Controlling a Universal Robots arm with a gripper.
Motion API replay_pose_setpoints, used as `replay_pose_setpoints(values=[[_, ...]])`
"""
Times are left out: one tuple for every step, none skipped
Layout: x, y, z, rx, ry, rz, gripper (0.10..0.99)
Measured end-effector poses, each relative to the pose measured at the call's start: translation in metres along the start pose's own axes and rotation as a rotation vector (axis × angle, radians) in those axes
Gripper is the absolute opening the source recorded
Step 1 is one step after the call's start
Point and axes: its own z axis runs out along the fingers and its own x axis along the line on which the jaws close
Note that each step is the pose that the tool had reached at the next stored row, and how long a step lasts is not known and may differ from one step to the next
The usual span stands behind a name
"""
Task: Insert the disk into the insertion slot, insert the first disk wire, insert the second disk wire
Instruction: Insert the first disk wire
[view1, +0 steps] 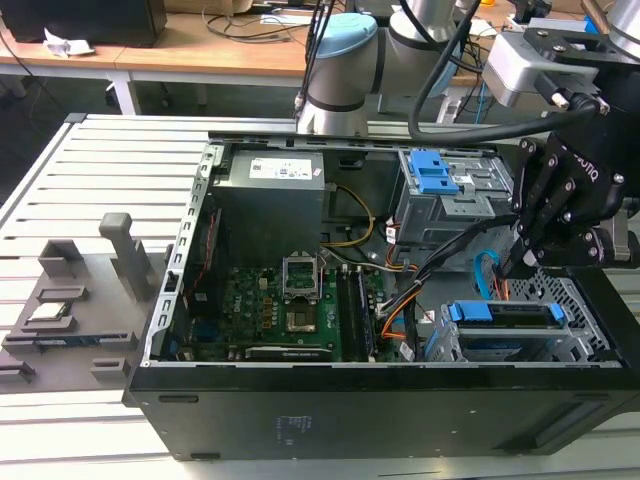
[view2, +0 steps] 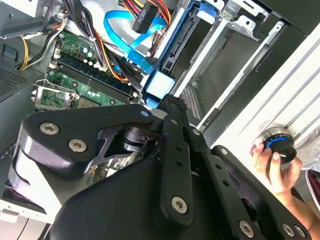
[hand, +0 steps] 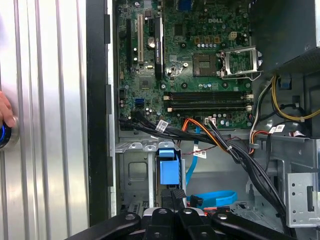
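Disk, blue-framed, lay in the insertion slot, the claw closed on nothing with its tip at the disk's end; risk judged: the flat light-blue cable, looped just beside the slot, could snag the claw and be pulled.

Between the taller grey cage and the insertion slot, filled by the disk, the gap is tight. A black cable bundle, the first disk wire and the looped second disk wire crowd it; over the motherboard the case stands open.
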Motion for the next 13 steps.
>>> replay_pose_setpoints(values=[[-0.0002,-0.0039,-0.0001,0.0,-0.0001,0.0,0.106],[-0.0006,-0.0078,-0.0003,0.0,0.0,0.0,0.106],[-0.0013,-0.0119,-0.0004,0.0,-0.0001,0.0,0.106],[-0.002,-0.016,-0.0005,0.0,-0.0001,0.0,0.106],[-0.0029,-0.0194,-0.0006,0.0,-0.0001,0.0,0.106],[-0.0039,-0.0229,-0.0007,-0.001,-0.0001,0.0,0.106],[-0.0054,-0.027,-0.0009,-0.001,0.0,0.0,0.106],[-0.0075,-0.031,-0.0009,-0.002,-0.0001,0.0,0.106],[-0.0092,-0.0335,-0.0009,-0.002,0.0001,0.0,0.106],[-0.0126,-0.0362,-0.0003,-0.003,0.0001,0.0,0.106],[-0.0162,-0.038,0.0009,-0.004,0.0001,0.0,0.106],[-0.019,-0.0391,0.0028,-0.004,0.0005,0.0,0.106],[-0.0208,-0.0396,0.0048,-0.005,0.0006,0.0,0.106]])
